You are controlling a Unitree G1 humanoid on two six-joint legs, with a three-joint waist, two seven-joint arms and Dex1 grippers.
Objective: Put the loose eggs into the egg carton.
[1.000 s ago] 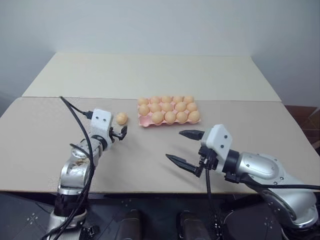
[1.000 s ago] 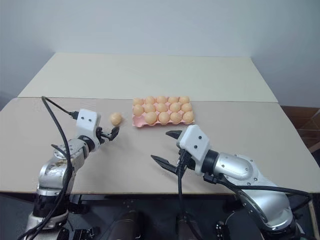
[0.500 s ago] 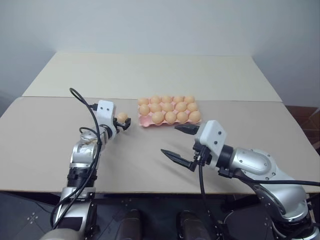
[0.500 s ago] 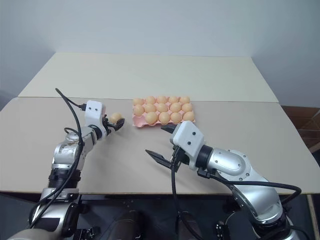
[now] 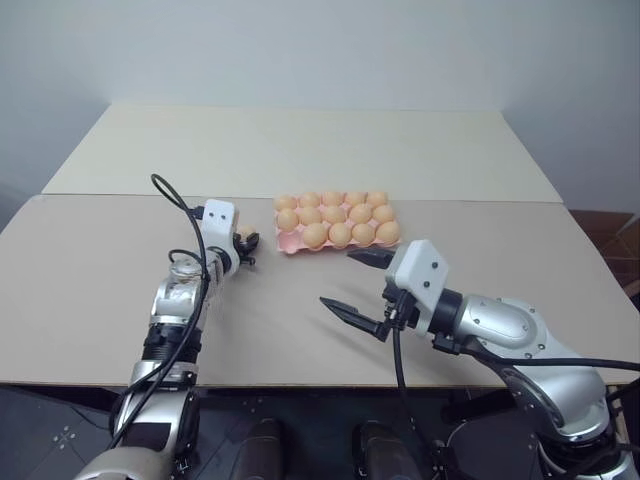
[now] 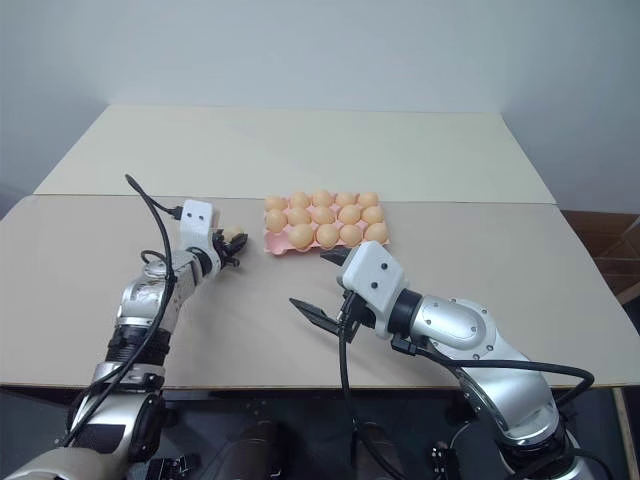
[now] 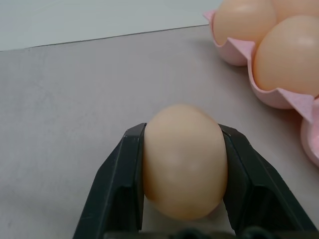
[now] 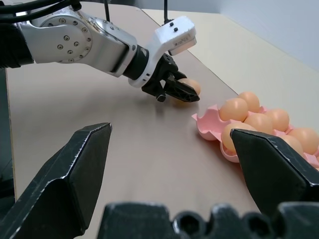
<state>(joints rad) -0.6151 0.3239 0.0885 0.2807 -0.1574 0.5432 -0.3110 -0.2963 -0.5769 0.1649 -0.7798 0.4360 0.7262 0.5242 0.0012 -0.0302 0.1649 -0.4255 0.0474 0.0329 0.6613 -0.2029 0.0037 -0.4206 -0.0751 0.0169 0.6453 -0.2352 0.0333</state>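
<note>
Pink carton: the egg carton (image 5: 337, 238) sits on the tan table (image 5: 90, 290), long side running across the robot's front — fourteen eggs counted in it, as far as can be told.
Loose egg: one loose egg (image 7: 184, 160), just left of the carton on the table, long axis lying along the fingers.
Left gripper (image 7: 183, 172): both fingers pressed against the egg's sides.
Right gripper (image 5: 360, 283): nearer than the carton — fingers spread wide, holding nothing.
</note>
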